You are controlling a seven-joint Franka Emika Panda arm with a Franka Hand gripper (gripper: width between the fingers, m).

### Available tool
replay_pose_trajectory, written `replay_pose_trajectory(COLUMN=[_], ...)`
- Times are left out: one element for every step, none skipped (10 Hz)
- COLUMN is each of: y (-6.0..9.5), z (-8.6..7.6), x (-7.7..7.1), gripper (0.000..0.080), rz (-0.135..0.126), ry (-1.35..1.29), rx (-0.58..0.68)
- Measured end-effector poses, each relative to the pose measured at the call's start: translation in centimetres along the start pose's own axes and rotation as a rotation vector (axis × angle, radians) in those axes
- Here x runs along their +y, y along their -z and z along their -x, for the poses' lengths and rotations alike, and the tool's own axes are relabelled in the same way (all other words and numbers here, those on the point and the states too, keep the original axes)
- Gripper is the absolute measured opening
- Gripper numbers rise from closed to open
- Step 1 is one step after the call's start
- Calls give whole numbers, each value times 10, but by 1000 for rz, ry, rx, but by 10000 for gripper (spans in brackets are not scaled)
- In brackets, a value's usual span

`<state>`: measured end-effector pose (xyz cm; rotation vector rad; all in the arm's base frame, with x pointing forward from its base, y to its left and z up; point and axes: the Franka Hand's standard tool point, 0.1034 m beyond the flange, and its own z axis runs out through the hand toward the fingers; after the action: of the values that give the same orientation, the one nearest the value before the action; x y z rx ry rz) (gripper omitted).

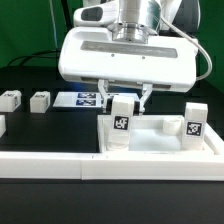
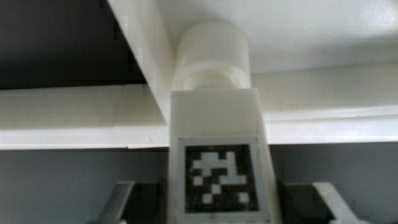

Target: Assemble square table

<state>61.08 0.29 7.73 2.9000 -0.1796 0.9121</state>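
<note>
tabletop (image 1: 155,143): lying flat on the black surface (image 1: 50,130), toward the exterior view's right, just behind the long white rail (image 1: 60,168).
near leg (image 1: 121,122): standing upright at the tabletop's corner on the exterior view's left, tag facing the camera; round end (image 2: 214,60) probably sitting in the socket, blur hiding the joint.
second leg (image 1: 194,122): standing upright at the tabletop's other near corner.
pincer (image 1: 128,98): hanging right over the near leg, fingers (image 2: 128,203) closed on it from both sides, gripping it.
loose leg (image 1: 40,100): lying well apart from the tabletop, another leg (image 1: 10,99) near it.
marker board (image 1: 88,98): lying flat behind the pincer.
</note>
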Motion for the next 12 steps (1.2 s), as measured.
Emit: replay_pose_trajectory(y=[0, 0, -1, -1, -1, -1, -1, -1, -1, -1, -1, -1], z=[0, 0, 1, 1, 1, 1, 2, 2, 2, 2, 2, 2], x=[0, 0, 1, 1, 1, 1, 1, 1, 1, 1, 1, 1], gripper=[291, 291, 291, 448, 574, 574, 634, 645, 645, 649, 649, 649], rz=[1, 2, 3, 3, 3, 3, 3, 3, 3, 3, 3, 3], ry=[3, 6, 9, 12, 13, 16, 20, 22, 26, 28, 29, 31], rx=[-4, -5, -11, -11, -11, -12, -12, -12, -12, -12, -12, -12])
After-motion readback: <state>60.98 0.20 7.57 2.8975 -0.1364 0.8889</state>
